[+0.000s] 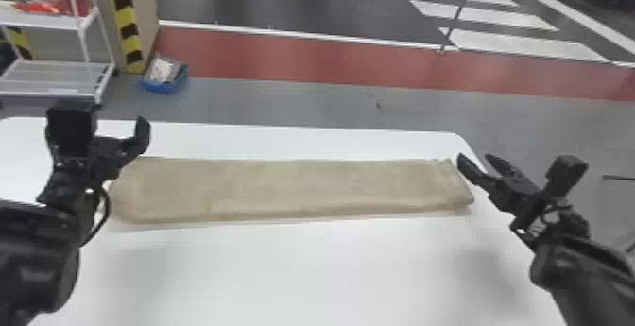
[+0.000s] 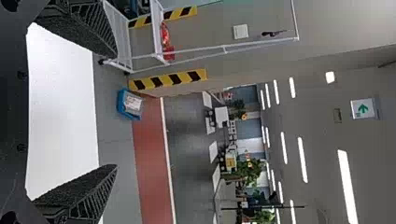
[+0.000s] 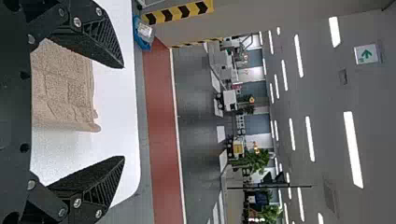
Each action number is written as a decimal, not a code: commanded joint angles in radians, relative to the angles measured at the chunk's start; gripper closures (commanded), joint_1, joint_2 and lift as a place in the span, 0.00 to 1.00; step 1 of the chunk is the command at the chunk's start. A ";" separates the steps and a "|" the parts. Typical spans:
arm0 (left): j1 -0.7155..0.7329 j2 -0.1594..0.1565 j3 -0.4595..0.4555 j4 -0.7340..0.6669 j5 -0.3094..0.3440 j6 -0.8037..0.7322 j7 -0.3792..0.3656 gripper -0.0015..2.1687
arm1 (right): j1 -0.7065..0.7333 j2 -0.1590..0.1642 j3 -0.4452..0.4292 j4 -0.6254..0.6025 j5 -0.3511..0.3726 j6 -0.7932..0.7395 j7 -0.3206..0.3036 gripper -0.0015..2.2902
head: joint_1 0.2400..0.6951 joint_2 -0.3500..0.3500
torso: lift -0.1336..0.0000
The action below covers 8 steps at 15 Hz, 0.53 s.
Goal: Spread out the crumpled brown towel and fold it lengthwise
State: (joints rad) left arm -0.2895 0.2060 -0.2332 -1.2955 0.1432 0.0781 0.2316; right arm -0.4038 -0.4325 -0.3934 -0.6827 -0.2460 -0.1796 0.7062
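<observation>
The brown towel (image 1: 293, 188) lies flat on the white table as a long narrow strip running left to right, its near edge slightly rounded. My left gripper (image 1: 141, 136) is over the strip's far left corner, and in the left wrist view the left gripper (image 2: 116, 109) stands open with nothing between its fingers. Beside the towel's right end is my right gripper (image 1: 475, 159), open and empty. The right wrist view has the right gripper (image 3: 124, 112) with its fingers wide apart, and the end of the towel (image 3: 65, 88) lies beyond them on the table.
The white table (image 1: 302, 268) extends in front of and behind the towel, with its rounded far right corner near my right gripper. Past the table, a white shelf rack (image 1: 52, 77) and a blue bin (image 1: 165, 84) stand on the floor at the left.
</observation>
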 commanded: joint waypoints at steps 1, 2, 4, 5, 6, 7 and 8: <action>0.027 0.012 0.017 -0.024 0.001 -0.002 0.000 0.03 | 0.022 -0.003 -0.013 -0.017 -0.016 -0.002 0.004 0.10 | 0.92 0.16 | 0.07; 0.058 0.023 0.043 -0.057 0.010 -0.002 -0.009 0.03 | 0.030 -0.011 -0.013 -0.028 -0.019 0.001 0.007 0.10 | 0.92 0.16 | 0.07; 0.107 0.049 0.089 -0.114 0.049 0.001 -0.037 0.03 | 0.031 -0.028 -0.013 -0.028 -0.024 0.001 0.015 0.10 | 0.93 0.17 | 0.07; 0.130 0.059 0.097 -0.139 0.056 0.004 -0.040 0.03 | 0.031 -0.034 -0.013 -0.029 -0.024 0.004 0.019 0.10 | 0.94 0.17 | 0.07; 0.150 0.064 0.117 -0.174 0.070 0.026 -0.049 0.03 | 0.031 -0.038 -0.015 -0.037 -0.024 0.019 0.032 0.10 | 0.94 0.18 | 0.07; 0.182 0.073 0.143 -0.217 0.119 0.059 -0.074 0.03 | 0.037 -0.040 -0.015 -0.055 -0.021 0.041 0.033 0.10 | 0.95 0.18 | 0.07; 0.213 0.081 0.170 -0.266 0.159 0.121 -0.103 0.03 | 0.049 -0.049 -0.015 -0.077 -0.024 0.096 0.036 0.10 | 0.95 0.18 | 0.07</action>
State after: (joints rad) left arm -0.1168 0.2756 -0.0983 -1.4996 0.2499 0.1340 0.1462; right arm -0.3662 -0.4731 -0.4078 -0.7345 -0.2689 -0.1366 0.7411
